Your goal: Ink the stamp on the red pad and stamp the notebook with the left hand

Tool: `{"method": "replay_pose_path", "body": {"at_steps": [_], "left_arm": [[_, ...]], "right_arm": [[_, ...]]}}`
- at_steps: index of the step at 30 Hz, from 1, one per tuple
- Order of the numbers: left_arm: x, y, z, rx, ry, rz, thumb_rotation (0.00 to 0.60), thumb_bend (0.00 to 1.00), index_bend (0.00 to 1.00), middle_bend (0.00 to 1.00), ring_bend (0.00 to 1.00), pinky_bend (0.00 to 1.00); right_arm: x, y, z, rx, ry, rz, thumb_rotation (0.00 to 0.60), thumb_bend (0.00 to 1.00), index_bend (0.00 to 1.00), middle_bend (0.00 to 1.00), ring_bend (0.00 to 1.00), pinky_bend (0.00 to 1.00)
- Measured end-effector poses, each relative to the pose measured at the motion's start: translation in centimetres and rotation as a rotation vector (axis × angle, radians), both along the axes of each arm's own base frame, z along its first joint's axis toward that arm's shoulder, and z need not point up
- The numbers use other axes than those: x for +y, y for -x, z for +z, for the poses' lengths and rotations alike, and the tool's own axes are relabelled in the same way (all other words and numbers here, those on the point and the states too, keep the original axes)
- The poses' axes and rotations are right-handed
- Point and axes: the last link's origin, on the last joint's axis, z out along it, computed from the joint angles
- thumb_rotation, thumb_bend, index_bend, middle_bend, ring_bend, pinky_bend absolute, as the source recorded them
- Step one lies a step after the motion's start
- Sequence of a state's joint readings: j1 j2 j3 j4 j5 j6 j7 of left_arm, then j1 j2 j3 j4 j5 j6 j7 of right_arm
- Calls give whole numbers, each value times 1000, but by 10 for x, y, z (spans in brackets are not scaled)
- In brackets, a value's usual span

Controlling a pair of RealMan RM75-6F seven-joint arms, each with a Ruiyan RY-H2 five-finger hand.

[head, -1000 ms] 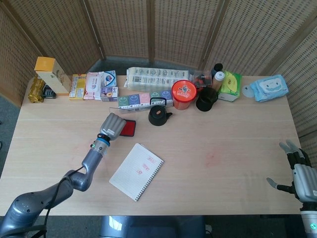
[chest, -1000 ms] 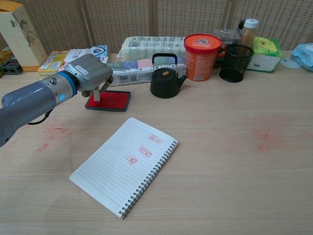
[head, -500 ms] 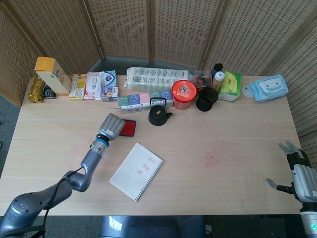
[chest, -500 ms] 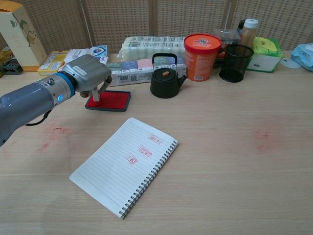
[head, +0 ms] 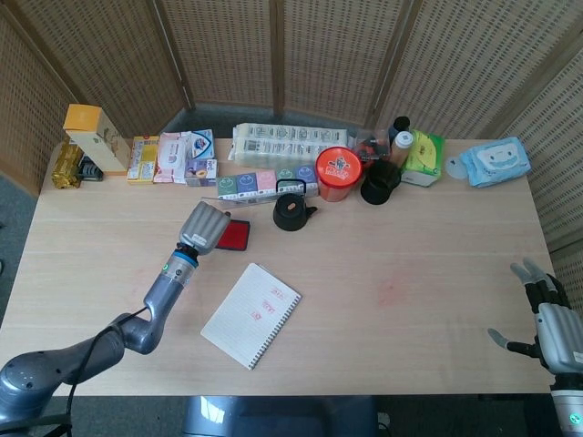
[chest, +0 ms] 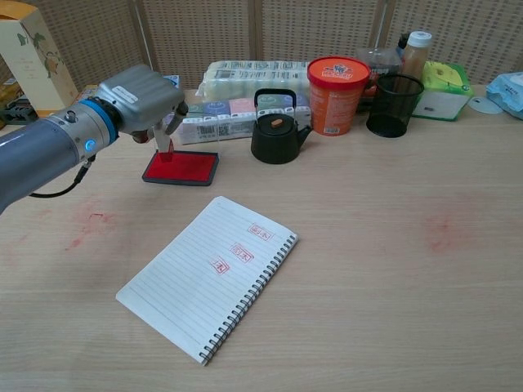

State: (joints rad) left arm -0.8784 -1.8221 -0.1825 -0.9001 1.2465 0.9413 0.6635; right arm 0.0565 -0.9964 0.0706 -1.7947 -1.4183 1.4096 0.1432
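Above the flat red ink pad (chest: 181,167) on the wooden bench (chest: 368,245), the left hand (chest: 140,95) grips a slim red-tipped stamp (chest: 164,147), lifted just clear; the open lined spiral notebook (chest: 208,275) lies nearby.

Right hand (head: 547,320) hovers spread, holding nothing.

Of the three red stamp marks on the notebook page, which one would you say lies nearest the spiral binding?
The uppermost mark on the notebook, farthest from the camera; the other two step away from the binding.
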Motion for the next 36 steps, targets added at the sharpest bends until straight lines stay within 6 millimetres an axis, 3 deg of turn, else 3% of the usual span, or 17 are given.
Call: {"method": "replay_pose_path", "body": {"at_steps": [4,10,14,20,36], "left_arm": [[-9,-14,14,-41,0,-59,600,385,632,1000,1000,1000],[-38,-36,26,-52,49,-201,600,385,632,1000,1000,1000],[-63,-43,14,-23,120,-294,600,386,631,1000,1000,1000],[-83,-46,-13,19,199,-332,600,385,632,1000,1000,1000],[-86,-36,-54,68,245,-295,600,385,632,1000,1000,1000]], "right_arm": [[0,0,0,-1,-3,0,600,96,0,0,0,0],[0,0,0,-3,0,-1,600,96,0,0,0,0],[0,1,2,-6,3,-5,600,95,0,0,0,0],[0,2,4,-12,5,-11,600,95,0,0,0,0],[-2,3,4,-20,0,-22,600,95,0,0,0,0]]}}
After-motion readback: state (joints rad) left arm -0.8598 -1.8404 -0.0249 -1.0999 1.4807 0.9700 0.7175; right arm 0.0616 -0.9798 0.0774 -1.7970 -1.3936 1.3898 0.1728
